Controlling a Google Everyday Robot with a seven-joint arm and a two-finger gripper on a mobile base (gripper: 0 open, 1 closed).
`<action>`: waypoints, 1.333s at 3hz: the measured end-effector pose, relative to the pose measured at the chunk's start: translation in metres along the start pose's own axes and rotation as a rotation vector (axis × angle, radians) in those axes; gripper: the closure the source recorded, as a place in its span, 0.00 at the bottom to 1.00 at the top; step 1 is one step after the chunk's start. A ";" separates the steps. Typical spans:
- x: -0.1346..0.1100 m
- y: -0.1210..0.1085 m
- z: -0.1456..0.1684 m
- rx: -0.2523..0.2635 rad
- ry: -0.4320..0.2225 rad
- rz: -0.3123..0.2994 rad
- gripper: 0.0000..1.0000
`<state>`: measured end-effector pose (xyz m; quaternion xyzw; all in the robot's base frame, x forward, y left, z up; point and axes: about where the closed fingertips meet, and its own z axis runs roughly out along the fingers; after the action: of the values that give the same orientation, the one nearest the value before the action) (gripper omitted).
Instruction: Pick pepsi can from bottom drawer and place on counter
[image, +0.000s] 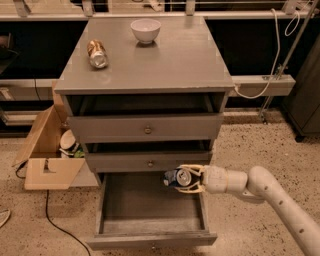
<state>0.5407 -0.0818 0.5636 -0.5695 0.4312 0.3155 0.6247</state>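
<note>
My gripper (186, 179) is shut on the pepsi can (176, 178), a dark blue can with a silver top, held on its side with the top facing the camera. It hangs above the open bottom drawer (150, 205), in front of the middle drawer's lower edge. The drawer's dark grey interior shows nothing else in it. The grey counter (165, 55) lies above all three drawers, well above the can.
A brownish-gold can (97, 53) lies on its side at the counter's left. A white bowl (145, 30) stands at the counter's back. The top drawer (145, 127) and the middle drawer (149, 161) stand slightly pulled out. A cardboard box (45, 150) sits on the floor at the left.
</note>
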 end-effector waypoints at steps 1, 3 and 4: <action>-0.070 -0.021 -0.001 -0.016 0.044 -0.067 1.00; -0.089 -0.029 0.003 -0.029 0.069 -0.098 1.00; -0.120 -0.054 0.001 -0.007 0.075 -0.115 1.00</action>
<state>0.5370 -0.0772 0.6947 -0.6070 0.4199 0.2588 0.6231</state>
